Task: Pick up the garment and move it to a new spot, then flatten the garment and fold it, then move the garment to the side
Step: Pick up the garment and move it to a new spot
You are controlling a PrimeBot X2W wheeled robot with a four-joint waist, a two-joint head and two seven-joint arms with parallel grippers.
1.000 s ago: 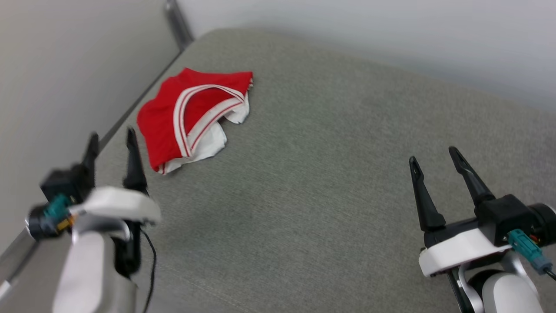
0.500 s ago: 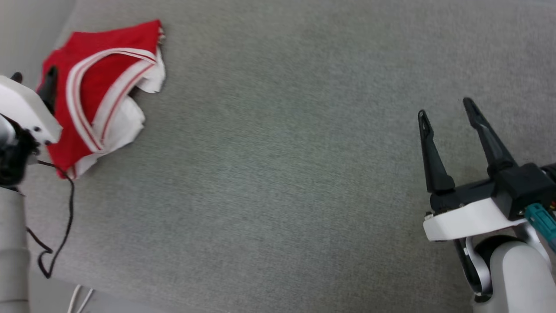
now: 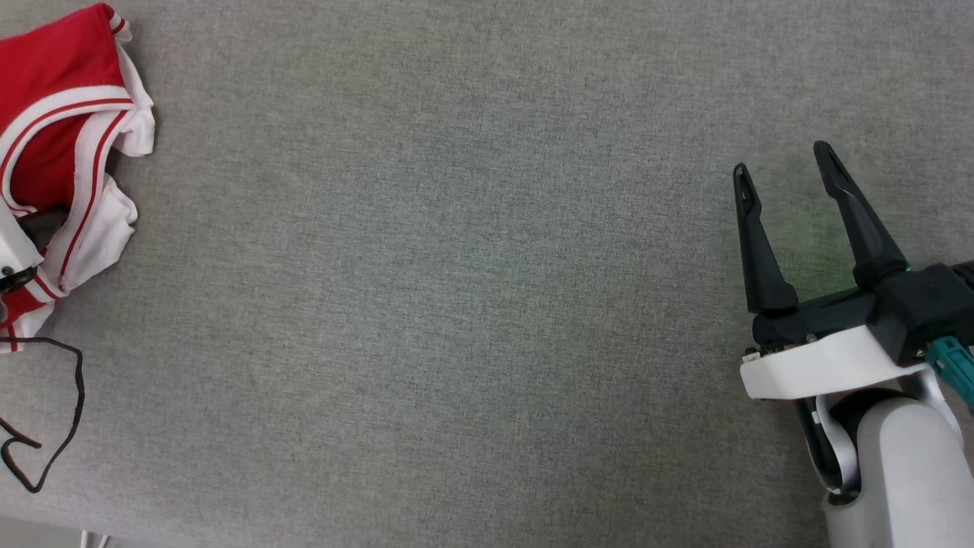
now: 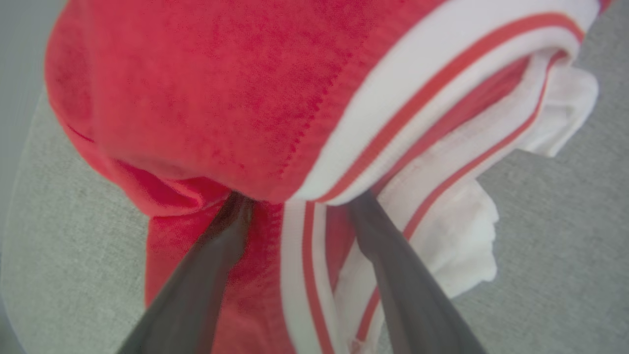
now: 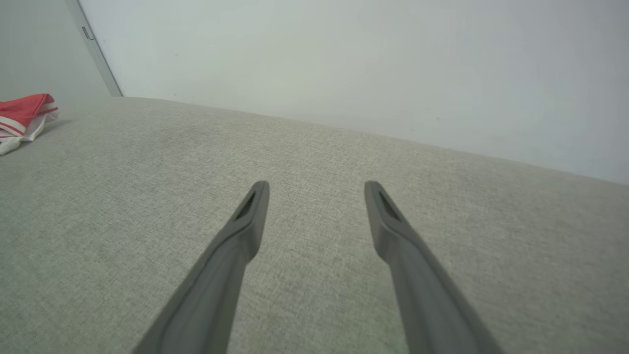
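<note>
1. The right end effector (image 3: 782,160) hung just above the bare tabletop (image 3: 456,304). Its fingers were spread with nothing between them, well apart from the garment (probably parked until flattening needs two arms).
2. A slack black cable (image 3: 72,396) looped over the tabletop at the head view's lower left.
3. The left end effector (image 4: 297,206) had its fingers apart, with the tips hidden under a red fold of the garment (image 4: 196,88). It straddled the striped trim, seemingly lined up for the first pick-up, and was not yet clamped.
4. The garment lay bunched at the tabletop's left end, with white sleeve fabric spilling out.
5. No lettering or label was legible on the side that showed.
6. Beyond stood a plain pale wall (image 5: 344,64).
</note>
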